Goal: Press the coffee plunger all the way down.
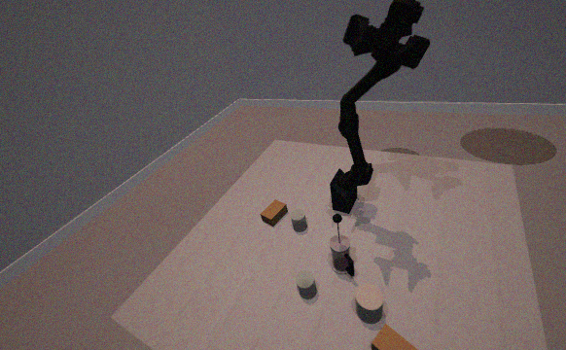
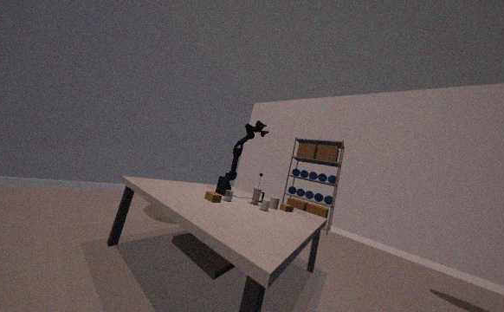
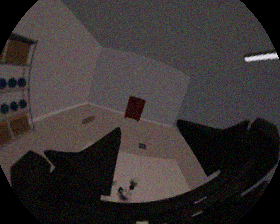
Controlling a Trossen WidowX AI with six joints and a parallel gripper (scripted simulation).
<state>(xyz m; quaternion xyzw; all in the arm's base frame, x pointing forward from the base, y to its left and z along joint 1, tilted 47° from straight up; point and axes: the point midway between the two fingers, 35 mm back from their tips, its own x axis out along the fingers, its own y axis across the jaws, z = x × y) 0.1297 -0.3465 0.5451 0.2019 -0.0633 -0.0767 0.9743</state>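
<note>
The coffee press (image 1: 339, 247) (image 2: 255, 196) stands upright on the pale table (image 1: 244, 272) (image 2: 217, 218), its dark handle turned toward the lower right in the top view. Its plunger is up: the thin rod rises well above the lid, with the round black knob (image 1: 337, 218) (image 2: 261, 174) on top. My gripper (image 1: 386, 43) (image 2: 267, 129) (image 3: 149, 126) is open and empty, high above the table and well above the knob, touching nothing. In the wrist view its two dark fingers stand wide apart; small dark shapes low between them are too blurred to name.
Two small pale cylinders (image 1: 299, 221) (image 1: 306, 286) and a larger one (image 1: 370, 305) (image 2: 274, 202) stand around the press. One orange-brown block (image 1: 274, 212) (image 2: 212, 197) lies beyond the small cylinders, another (image 1: 392, 339) (image 2: 286, 208) near the larger one. A shelf rack (image 2: 314, 162) stands behind the table.
</note>
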